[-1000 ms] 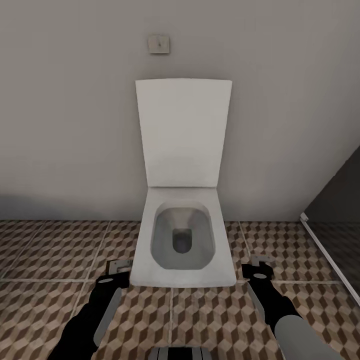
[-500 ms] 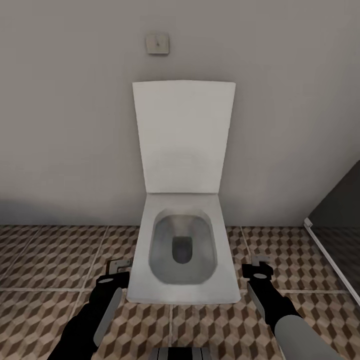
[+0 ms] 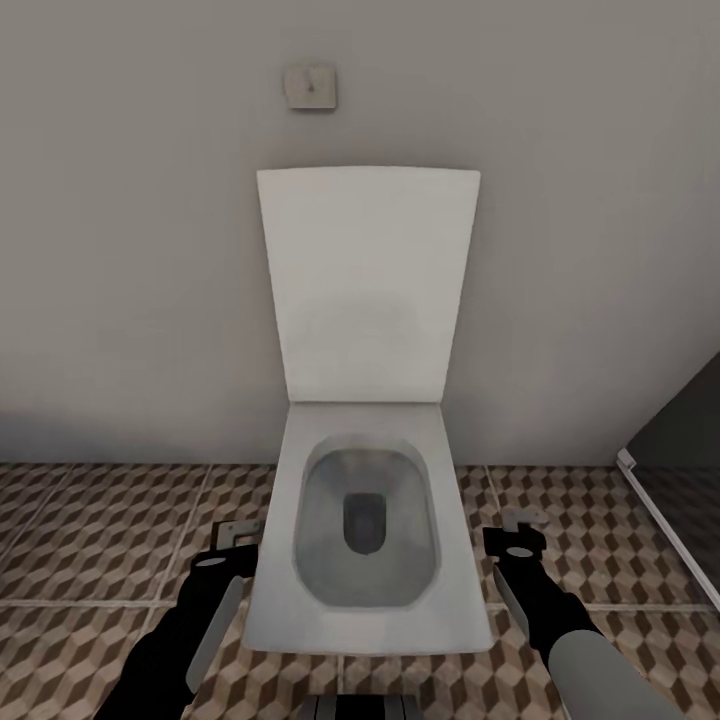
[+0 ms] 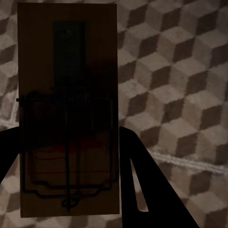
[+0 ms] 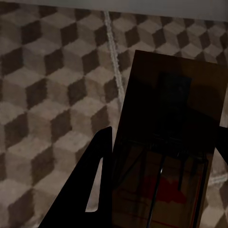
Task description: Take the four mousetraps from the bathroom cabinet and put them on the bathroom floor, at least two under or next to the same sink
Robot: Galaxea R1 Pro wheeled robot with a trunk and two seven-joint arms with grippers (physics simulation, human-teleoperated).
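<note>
Each gripper holds a mousetrap over the cube-patterned bathroom floor [image 3: 100,520]. In the left wrist view a dark-brown mousetrap [image 4: 66,95] with thin wire parts sits between the two dark fingers [image 4: 142,180] of my left gripper [image 4: 66,142]. In the right wrist view another mousetrap [image 5: 175,109] is clamped in my right gripper [image 5: 164,142], with one finger [image 5: 90,190] at its side. From the head camera my left gripper [image 3: 230,545] and right gripper [image 3: 517,540] flank a toilet. The cabinet and the sink are out of view.
A white toilet [image 3: 365,600] with its lid up stands straight ahead against a grey wall, close between my arms. A small flush plate [image 3: 310,86] sits on the wall above it. A dark glass partition [image 3: 680,460] with a white base rail is on the right.
The head view has moved closer to the toilet, which looks larger and lower in the picture. Both arms keep their places in the view, still holding their mousetraps.
</note>
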